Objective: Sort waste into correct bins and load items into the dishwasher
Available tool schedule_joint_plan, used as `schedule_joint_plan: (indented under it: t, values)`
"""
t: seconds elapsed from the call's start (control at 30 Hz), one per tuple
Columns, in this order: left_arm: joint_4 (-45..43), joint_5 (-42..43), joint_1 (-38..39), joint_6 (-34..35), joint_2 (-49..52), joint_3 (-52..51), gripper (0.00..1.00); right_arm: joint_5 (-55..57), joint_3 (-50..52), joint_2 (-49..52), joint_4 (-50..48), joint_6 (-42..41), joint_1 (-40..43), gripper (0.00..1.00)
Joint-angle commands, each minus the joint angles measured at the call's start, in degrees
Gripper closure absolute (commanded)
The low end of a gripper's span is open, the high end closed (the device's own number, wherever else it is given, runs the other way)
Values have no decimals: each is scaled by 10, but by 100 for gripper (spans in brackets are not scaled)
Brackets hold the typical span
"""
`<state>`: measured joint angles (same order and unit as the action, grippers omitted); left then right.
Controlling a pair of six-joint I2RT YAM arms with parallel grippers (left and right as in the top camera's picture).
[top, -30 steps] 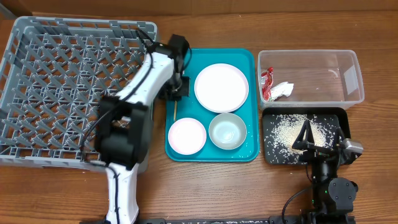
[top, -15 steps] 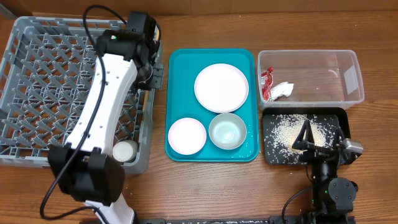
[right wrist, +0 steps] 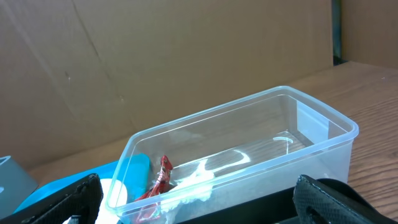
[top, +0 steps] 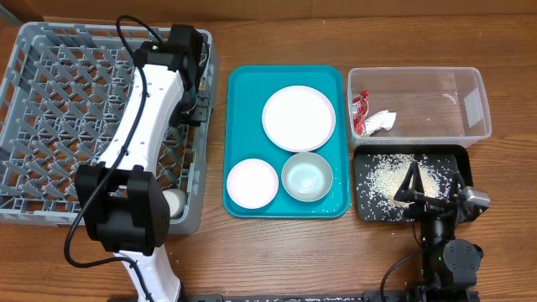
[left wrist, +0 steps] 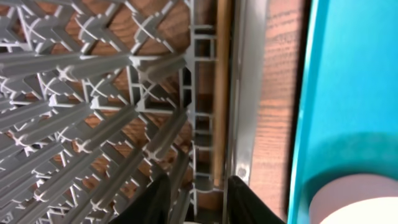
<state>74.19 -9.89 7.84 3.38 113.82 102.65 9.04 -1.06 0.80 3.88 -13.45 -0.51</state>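
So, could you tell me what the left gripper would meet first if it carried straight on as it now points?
Most likely the chopsticks, which lie along the right edge of the dish rack, directly ahead of the open left gripper. Depth is unclear, so the rack's grid might come first.

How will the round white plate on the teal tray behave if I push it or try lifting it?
The round white plate looks rigid and glossy, so it is probably slippery in a pinch. It lies flat on the smooth teal tray, so a push would likely slide it, not tip it.
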Motion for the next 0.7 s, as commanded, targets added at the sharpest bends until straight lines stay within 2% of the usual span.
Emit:
schedule_joint_plan:
  t: [0.0, 0.03, 0.13, 0.23, 0.33, 0.5, 0.67]
  values:
    - [20, 20, 2, -26, -4, 3, 73, 4, 6, -5, -3, 4, -3, 0]
    - [31, 59, 2, -25, -12, 9, 76, 4, 6, -5, -3, 4, -3, 0]
    - [33, 135, 5, -25, -43, 11, 77, 4, 6, -5, -3, 4, -3, 0]
    - [31, 173, 21, -25, -95, 11, 76, 4, 6, -5, -3, 4, -3, 0]
    - [41, 152, 54, -17, -147, 11, 74, 4, 6, -5, -3, 4, -3, 0]
    - [87, 48, 118, 98, -201, 7, 70, 4, 6, -5, -4, 4, -3, 0]
    - [105, 49, 150, 154, -202, -50, 67, 4, 6, -5, -3, 4, -3, 0]
